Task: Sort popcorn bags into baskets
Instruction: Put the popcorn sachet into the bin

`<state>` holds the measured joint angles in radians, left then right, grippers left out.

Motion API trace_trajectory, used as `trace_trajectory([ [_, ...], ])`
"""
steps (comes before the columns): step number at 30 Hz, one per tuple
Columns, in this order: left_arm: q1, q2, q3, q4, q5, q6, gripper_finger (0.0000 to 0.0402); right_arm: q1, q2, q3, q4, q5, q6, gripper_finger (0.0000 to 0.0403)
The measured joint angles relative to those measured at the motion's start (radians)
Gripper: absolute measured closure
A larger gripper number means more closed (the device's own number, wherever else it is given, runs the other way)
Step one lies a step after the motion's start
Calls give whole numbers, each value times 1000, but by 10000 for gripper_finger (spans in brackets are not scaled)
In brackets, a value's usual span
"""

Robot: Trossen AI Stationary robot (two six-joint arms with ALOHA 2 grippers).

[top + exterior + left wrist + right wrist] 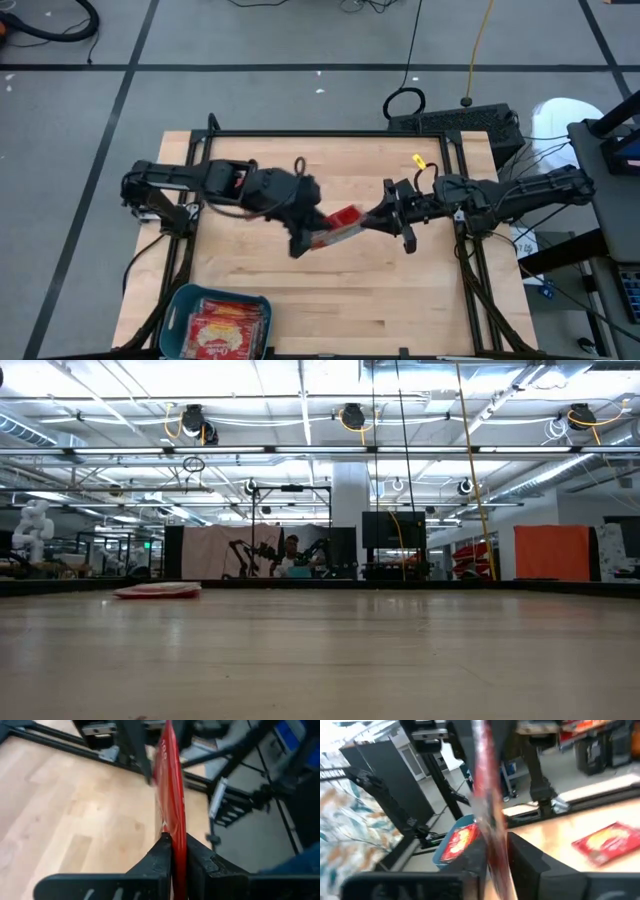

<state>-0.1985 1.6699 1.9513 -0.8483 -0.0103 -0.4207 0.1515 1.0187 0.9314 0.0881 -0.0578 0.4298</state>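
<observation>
One red popcorn bag hangs in the air over the middle of the table, between my two grippers. My left gripper is shut on its left end and my right gripper is letting go of its right end. Both wrist views show the bag edge-on. The teal basket stands at the table's near left edge with several red bags lying flat in it. Another bag lies flat on the table; it also shows in the low view. My left gripper pinches the bag's end between its two fingers, which slant down from the table's left. The bag stands on edge and reaches away from the fingers, clear of the table. My right gripper is opening to let go of the bag's other end between its two fingers, coming level from the table's right. The bag stands on edge between them, clear of the table.
Black frame rails run along the table's far edge and sides. A yellow bit hangs on my right arm's cable. Bare wood lies to the right of the basket along the near edge.
</observation>
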Motion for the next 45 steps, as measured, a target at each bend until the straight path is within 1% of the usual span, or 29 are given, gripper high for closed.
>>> trace_trajectory([
  [2,-23,-13,10,-45,6,-6,376,10,-1,0,-26,0,77,318],
  [4,-54,-44,10,-123,0,-7,383,28,8,0,-51,4,159,299],
  [7,-94,-96,10,-197,-19,-32,383,77,39,0,-86,8,230,276],
  [9,-126,-131,10,-275,-35,-57,383,122,77,0,-54,33,255,266],
  [11,-161,-164,12,-306,-40,-76,383,169,124,0,-5,77,278,261],
  [13,-202,-192,12,-385,-43,-107,383,209,194,0,104,87,290,261],
  [17,-297,-246,11,-504,-57,-141,383,281,369,18,360,135,292,276],
  [19,-343,-267,11,-551,-80,-146,383,310,464,66,422,163,292,290],
  [21,-387,-285,11,-568,-94,-161,382,327,569,149,423,184,279,305],
  [26,-456,-319,11,-630,-138,-167,382,351,824,379,396,188,146,348],
  [28,-471,-325,11,-647,-142,-169,382,351,909,451,383,171,122,365],
  [30,-484,-327,11,-652,-144,-173,381,347,982,503,386,128,110,380],
  [33,-511,-328,10,-656,-144,-183,381,348,1070,544,384,109,107,398],
  [36,-539,-328,10,-656,-145,-199,381,349,1127,551,418,108,102,399],
  [40,-575,-312,10,-656,-148,-243,381,337,1171,553,455,112,79,397],
  [45,-625,-268,9,-654,-148,-240,381,321,1207,552,528,109,46,401],
])
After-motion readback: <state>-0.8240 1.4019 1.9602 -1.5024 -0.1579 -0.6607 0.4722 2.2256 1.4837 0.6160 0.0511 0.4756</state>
